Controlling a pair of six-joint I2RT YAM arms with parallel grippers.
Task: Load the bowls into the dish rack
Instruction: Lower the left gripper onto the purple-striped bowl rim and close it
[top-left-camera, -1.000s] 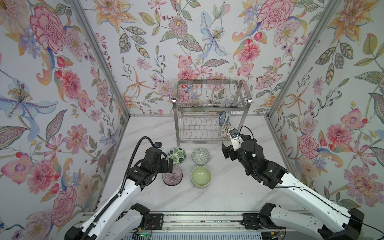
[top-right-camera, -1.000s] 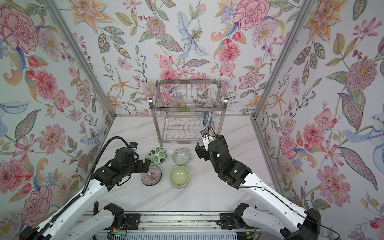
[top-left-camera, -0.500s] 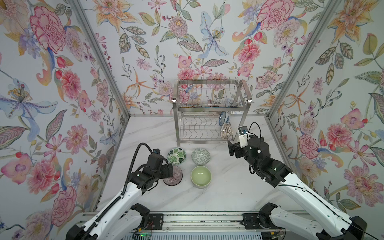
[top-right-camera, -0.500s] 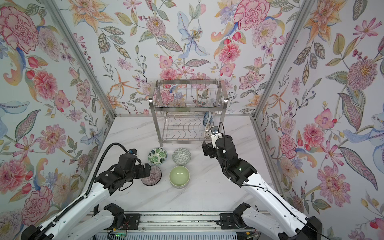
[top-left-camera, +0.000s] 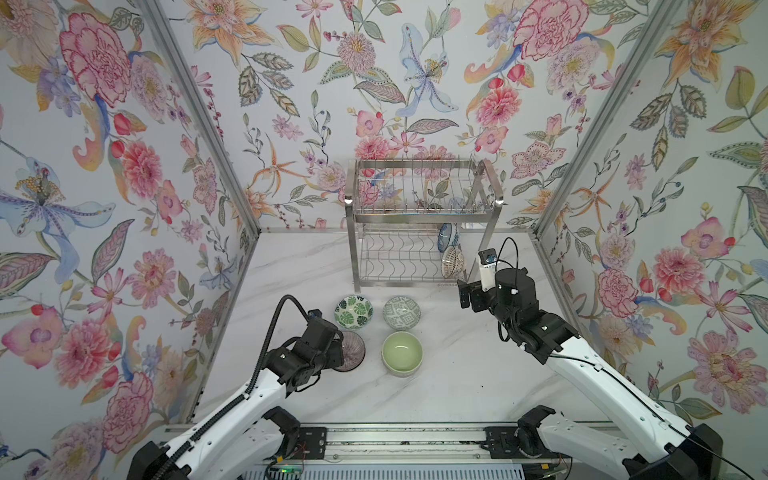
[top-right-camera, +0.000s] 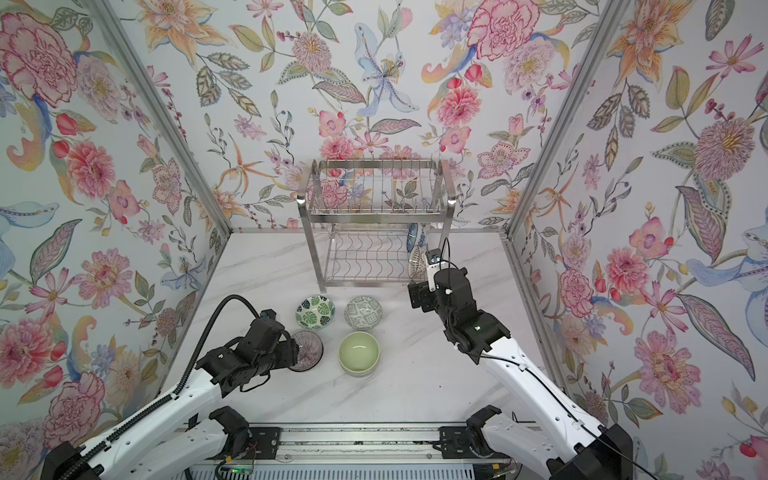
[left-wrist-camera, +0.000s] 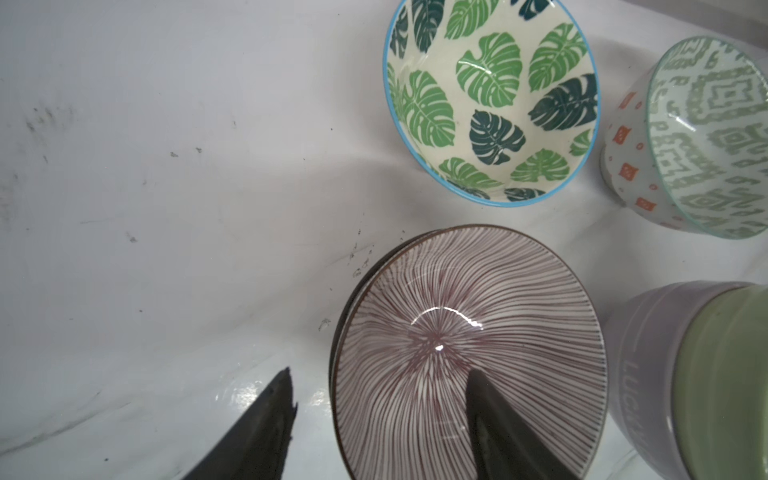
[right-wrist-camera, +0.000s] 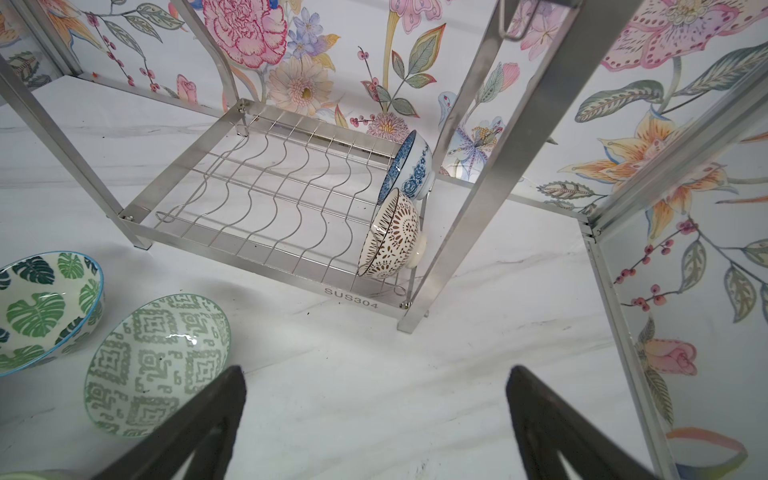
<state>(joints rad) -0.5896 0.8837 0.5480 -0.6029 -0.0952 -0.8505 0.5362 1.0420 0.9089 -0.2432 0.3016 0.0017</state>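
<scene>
While the left tool (left-wrist-camera: 378, 372) stands over the ribbed bowl (left-wrist-camera: 469, 324), step in hand: the grasp of this bowl, I judge; no lift is begun.
Left tool: half spread, with one tip inside the ribbed bowl and the other outside, over the table (top-left-camera: 457, 374). The rim is between them, and it is not pinched yet.
Under the ribbed bowl: a dark rim shows, so perhaps a second bowl lies below. I cannot tell for sure.
Right tool (right-wrist-camera: 376, 370): spread wide, holding nothing, above bare table.
Rack (top-left-camera: 419, 217): ahead of the right tool and well apart from the left tool. A blue bowl (right-wrist-camera: 409, 166) and a brown bowl (right-wrist-camera: 392, 235) lean on edge at one end of its lower shelf.
Other bowls: the leaf bowl (left-wrist-camera: 490, 104) is just beyond the left tool's tips. The patterned bowl (right-wrist-camera: 158, 361) is near one tip of the right tool. The green bowl (top-left-camera: 402, 352) is beside the left tool and sits inside a lilac bowl (left-wrist-camera: 648, 353).
Next move: the tips should press on the rim of the top bowl only, then lift straight up, so that anything below is left on the table.
</scene>
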